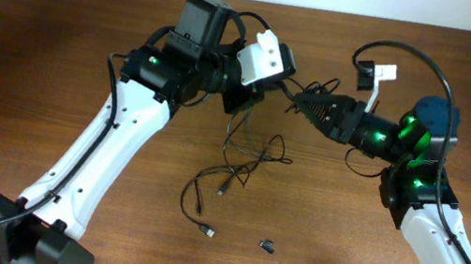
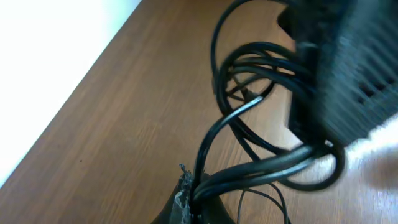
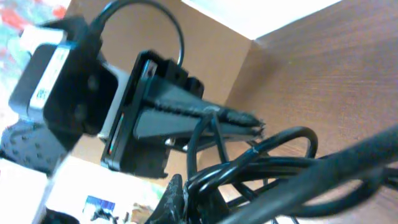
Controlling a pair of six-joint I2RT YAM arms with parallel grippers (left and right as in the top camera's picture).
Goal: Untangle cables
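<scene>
My left gripper (image 1: 287,81) is clamped shut on the cables (image 1: 255,159). In its wrist view the fingertips (image 2: 183,199) pinch a bundle of black strands (image 2: 249,168) that fans upward into loops. My right gripper (image 1: 305,102) is closed too, with strands running out from its tip at the bottom of its own view (image 3: 174,196). From there I also see the left gripper's wedge-shaped tip (image 3: 252,127), shut with thin strands crossing it. The two tips point at each other and sit just apart, with the tangle strung between them.

Below the tips the cables hang and spread onto the table (image 1: 41,44) in loose loops toward the near side. I cannot count the separate cords in the knot. I can make out two plug ends on the wood, one (image 1: 222,190) under the loops and one (image 1: 207,232) nearer to me. A single stubby piece (image 1: 266,246) lies apart from them to the right.

For room, both tips work in the far half of the table, near its far edge, which runs along the top of the overhead view. There is bare wood to the far left, to the far right, and between the two arms on the near side. A dark, blurred bulk fills the upper right of the left wrist view, close to the loops, and it is my right gripper.
</scene>
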